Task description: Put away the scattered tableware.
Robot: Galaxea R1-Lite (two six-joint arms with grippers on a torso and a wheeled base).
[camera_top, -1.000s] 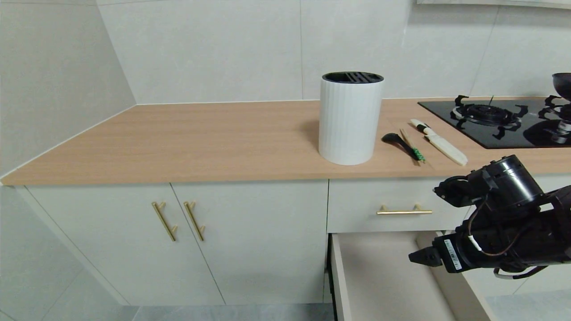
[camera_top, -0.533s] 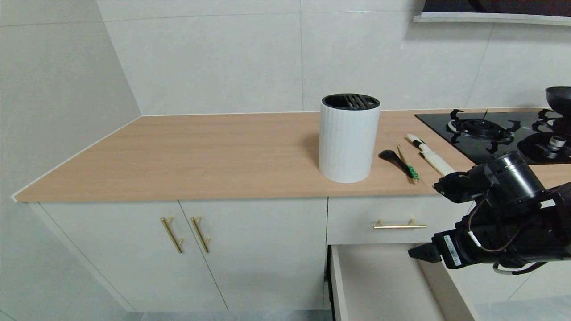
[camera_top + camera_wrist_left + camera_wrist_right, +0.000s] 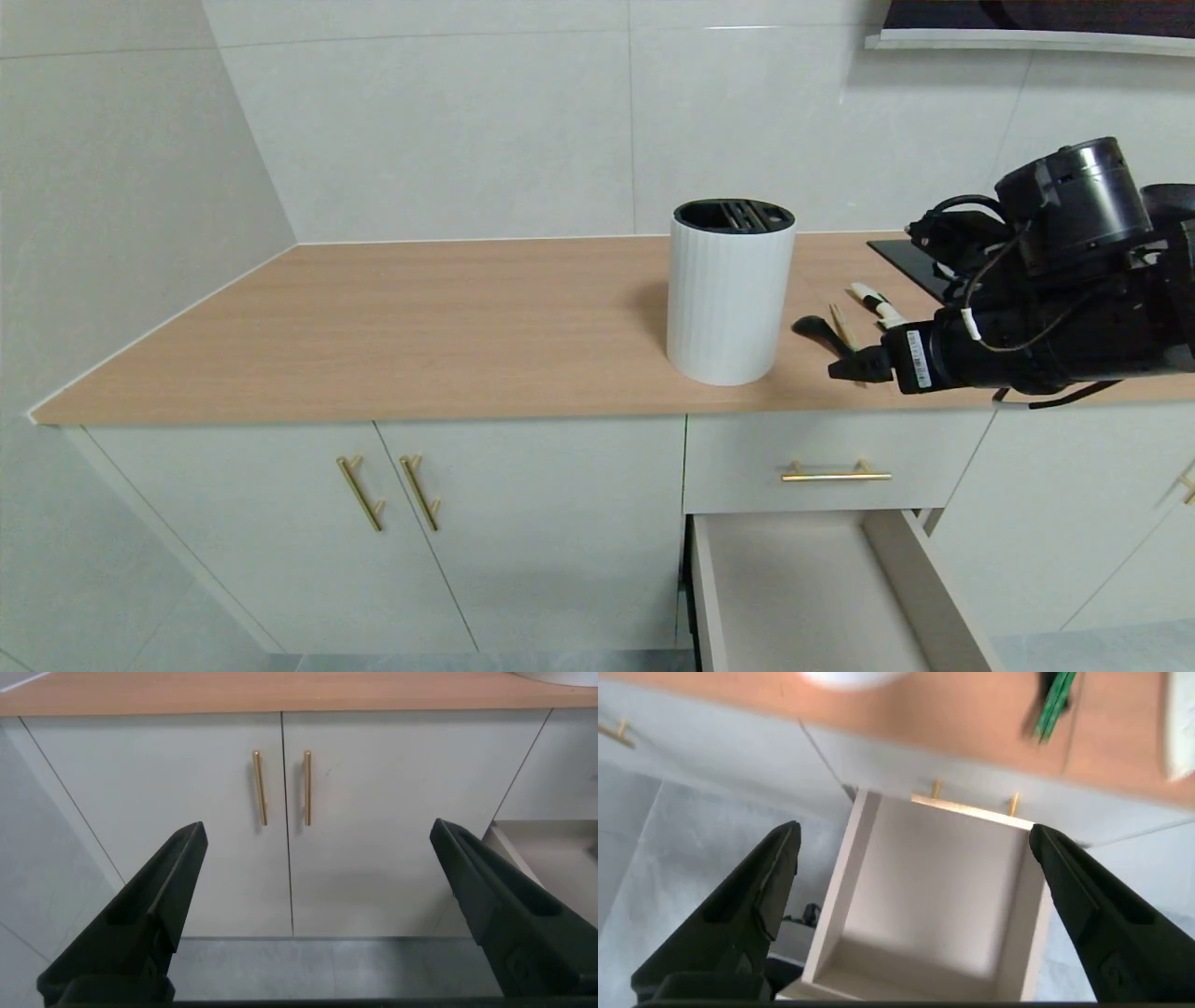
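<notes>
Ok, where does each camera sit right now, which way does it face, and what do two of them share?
Head view: on the head, facing forward and down at the countertop with knife block, black spoon, chopsticks and knife; the right gripper reaches over the countertop beside the spoon and chopsticks.
Left wrist view: held low, facing the cabinet doors; the left gripper, open, frames them.
Right wrist view: looking down into the drawer; the right gripper, open, frames it.
Shared: head and right wrist views both show the drawer.
</notes>
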